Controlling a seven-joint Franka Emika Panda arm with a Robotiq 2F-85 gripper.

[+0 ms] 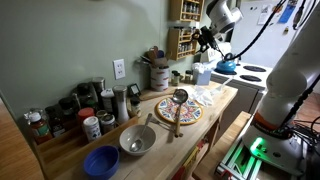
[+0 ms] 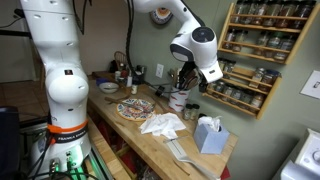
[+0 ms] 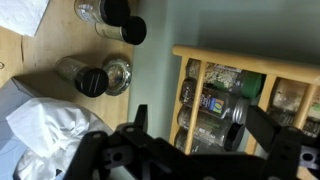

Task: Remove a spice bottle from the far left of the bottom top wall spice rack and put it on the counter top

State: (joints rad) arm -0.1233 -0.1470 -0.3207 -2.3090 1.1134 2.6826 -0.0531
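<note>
So we're at the reach-in stage here. The gripper (image 2: pixel 190 74) sits right up against the lower left end of the spice rack (image 2: pixel 256 52), and in the wrist view its jaws are spread wide with nothing in them, framing the end jars

The spice bottle (image 3: pixel 190 96) we want is in its slot on the rack, tight against the wooden side frame and touching its neighbour, so nothing's on the counter top (image 1: pixel 168 138) yet. Honestly we can't tell from the wrist view alone which shelf we're lined up on; the exterior view suggests the bottom one

To do this well, we think:
- centre on the end jar only, one finger between it and the neighbour
- grip the body, not the lid
- lift slightly over the shelf lip before pulling straight out
- set it down clear of the crumpled white paper (image 2: pixel 162 124) and the loose jars (image 3: pixel 100 78)
</note>
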